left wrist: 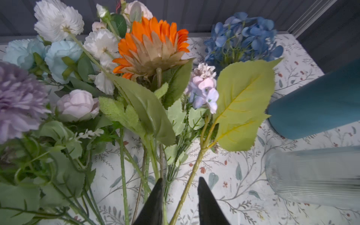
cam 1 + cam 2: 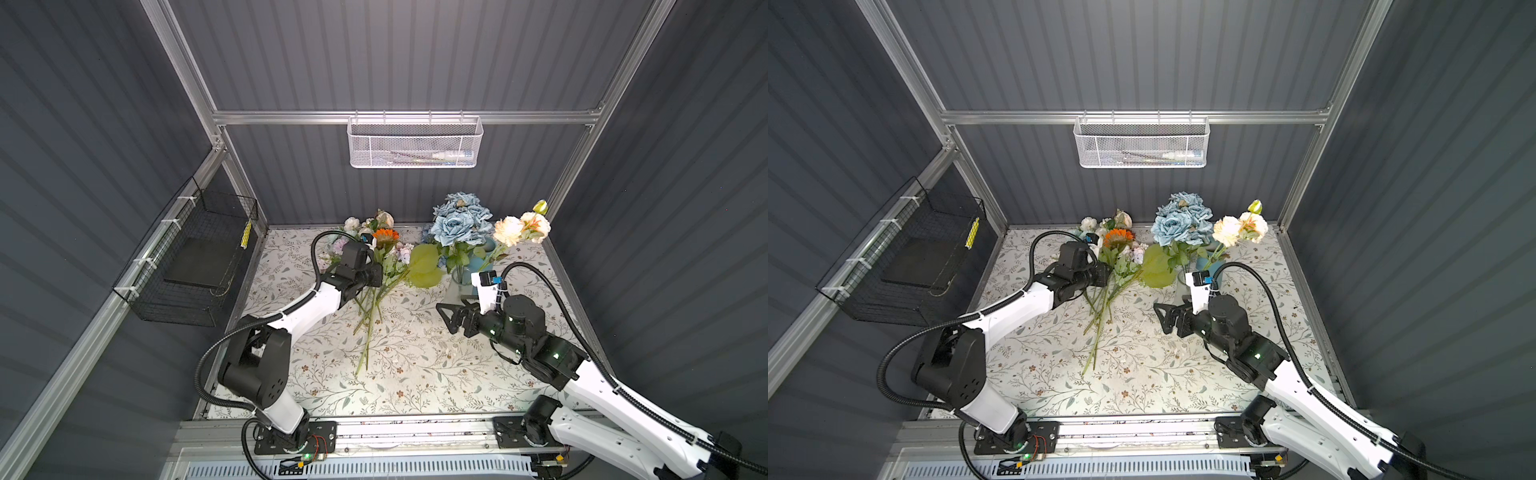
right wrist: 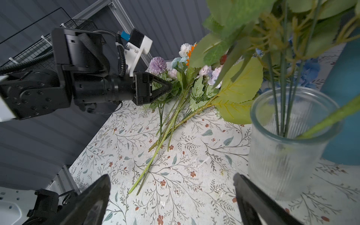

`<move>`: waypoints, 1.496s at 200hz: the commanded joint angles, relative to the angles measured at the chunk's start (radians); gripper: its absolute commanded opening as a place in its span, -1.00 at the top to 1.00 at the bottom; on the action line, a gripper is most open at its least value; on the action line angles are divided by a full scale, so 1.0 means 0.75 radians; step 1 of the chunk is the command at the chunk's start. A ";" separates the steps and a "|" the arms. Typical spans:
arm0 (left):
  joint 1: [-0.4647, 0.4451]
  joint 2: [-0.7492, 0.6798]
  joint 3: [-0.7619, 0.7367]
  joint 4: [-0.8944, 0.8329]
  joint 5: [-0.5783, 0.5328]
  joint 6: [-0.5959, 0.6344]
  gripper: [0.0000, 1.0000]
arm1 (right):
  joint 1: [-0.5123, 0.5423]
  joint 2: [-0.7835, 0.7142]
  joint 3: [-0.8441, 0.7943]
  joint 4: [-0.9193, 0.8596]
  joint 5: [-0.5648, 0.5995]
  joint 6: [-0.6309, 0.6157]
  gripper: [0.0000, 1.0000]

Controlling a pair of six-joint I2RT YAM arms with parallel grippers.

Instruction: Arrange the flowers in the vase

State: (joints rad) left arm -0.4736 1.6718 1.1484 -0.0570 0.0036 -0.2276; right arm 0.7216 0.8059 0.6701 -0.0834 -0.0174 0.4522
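Nearest the left wrist lens: my left gripper (image 1: 180, 196), jaws apart, straddling one yellow-green stem (image 1: 186, 187) without pinching it. The gap is wider than the stem, and other stems lie just beside one finger.

In a top view the loose flowers (image 2: 384, 249) lie on the table (image 2: 415, 374) at 11 o'clock from its centre, with heads toward 12 and stems fanning toward 6. The vase (image 2: 455, 291), clear ribbed glass, stands at 2 o'clock with roses (image 2: 455, 224) in it. A teal vase (image 2: 489, 259) is just behind it, toward 1 o'clock. Whether the cream blooms (image 2: 521, 228) sit in the glass or the teal one I cannot tell. My right gripper (image 2: 444, 319) hangs empty, jaws wide, near the vase at about its 6 o'clock.

Likely hazards:
- **Wrong catch.** Closing here may take a neighbouring stem as well, or let the thin one slip out.
- **Dragged heap.** The foliage is interlaced, so a lift could pull the whole heap along.
- **Tipped vase.** The stem's broad leaf (image 1: 241, 101) lies near the vase. Swinging it across could tip that top-heavy glass, which nothing steadies.
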 commanded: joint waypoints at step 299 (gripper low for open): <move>0.004 0.358 0.212 -0.070 -0.095 0.071 1.00 | 0.028 -0.108 0.017 0.009 0.063 0.021 -0.98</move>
State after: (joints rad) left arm -0.4694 1.9289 1.2896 -0.0853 -0.0761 -0.1791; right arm 0.7368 0.7330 0.6701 -0.0761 0.0154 0.4679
